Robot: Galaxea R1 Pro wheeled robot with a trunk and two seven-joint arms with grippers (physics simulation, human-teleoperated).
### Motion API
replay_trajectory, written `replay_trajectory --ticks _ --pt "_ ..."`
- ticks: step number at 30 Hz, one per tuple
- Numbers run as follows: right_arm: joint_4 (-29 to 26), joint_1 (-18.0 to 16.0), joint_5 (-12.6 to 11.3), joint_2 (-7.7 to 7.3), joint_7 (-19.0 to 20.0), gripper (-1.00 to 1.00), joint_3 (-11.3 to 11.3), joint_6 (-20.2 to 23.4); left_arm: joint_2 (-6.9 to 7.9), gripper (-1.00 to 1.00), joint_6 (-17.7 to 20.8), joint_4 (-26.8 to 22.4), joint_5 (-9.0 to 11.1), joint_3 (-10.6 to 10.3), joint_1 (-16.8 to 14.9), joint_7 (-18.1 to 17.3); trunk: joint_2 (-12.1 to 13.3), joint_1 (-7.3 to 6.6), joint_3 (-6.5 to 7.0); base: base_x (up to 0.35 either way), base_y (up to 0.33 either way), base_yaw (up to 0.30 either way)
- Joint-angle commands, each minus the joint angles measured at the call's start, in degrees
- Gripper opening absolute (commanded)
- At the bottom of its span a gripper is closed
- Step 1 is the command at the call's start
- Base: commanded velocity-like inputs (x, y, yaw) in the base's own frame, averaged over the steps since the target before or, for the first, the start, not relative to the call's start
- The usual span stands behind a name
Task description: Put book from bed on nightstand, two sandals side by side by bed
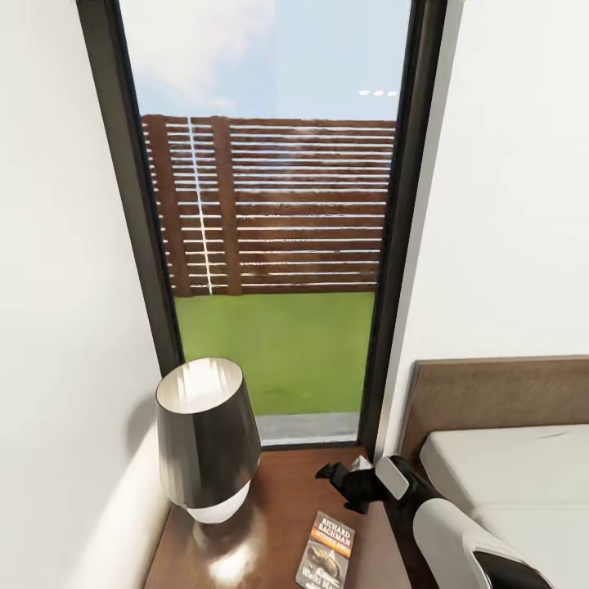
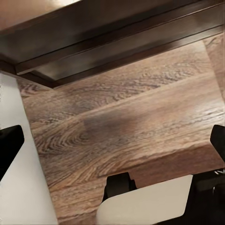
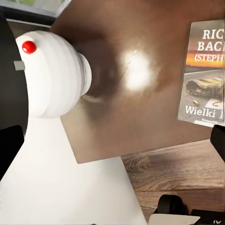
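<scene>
The book (image 1: 327,550), a dark paperback with an orange band and "Richard Bachman" lettering, lies flat on the glossy dark brown nightstand (image 1: 274,499). In the right wrist view the book (image 3: 206,77) rests free on the nightstand top (image 3: 140,117). My right gripper (image 1: 342,477) hovers just above and behind the book, open, with nothing between its fingers (image 3: 9,145). My left gripper (image 2: 112,140) is open over the wood-plank floor (image 2: 126,122), below a dark wooden edge. The bed (image 1: 511,478) stands right of the nightstand. The sandals are out of view.
A lamp (image 1: 209,438) with a black shade and white base (image 3: 51,75) takes up the nightstand's left half. A tall black-framed window (image 1: 278,245) with fence and grass lies behind. White walls close in on both sides, and the headboard (image 1: 491,393) rises at right.
</scene>
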Motion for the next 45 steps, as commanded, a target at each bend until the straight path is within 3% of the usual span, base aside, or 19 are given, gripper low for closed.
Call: replay_trajectory --ticks 1,14,29,45 --pt "-0.02 0.04 0.55 0.02 0.19 1.00 -0.34 -0.58 0.04 1.00 -0.08 -0.10 0.32 -0.48 -0.02 0.33 0.38 -0.23 0.12 0.000 0.000 0.000" --pt "0.15 2.44 1.94 -1.51 -0.27 1.00 0.07 -4.55 0.08 1.00 -0.12 0.15 0.52 -0.40 -0.01 0.24 5.59 -3.08 2.45 0.000 0.000 0.000" --pt "1.35 7.73 7.39 -2.20 -0.60 1.00 0.12 -14.01 0.32 1.00 -0.01 0.42 0.66 -0.30 0.02 0.18 11.61 -6.38 5.15 0.000 0.000 0.000" --pt "7.63 9.28 8.31 -2.14 -0.70 1.00 0.18 -24.17 0.29 1.00 0.01 1.31 0.74 -0.18 0.06 0.42 18.03 -9.89 8.02 0.000 0.000 0.000"
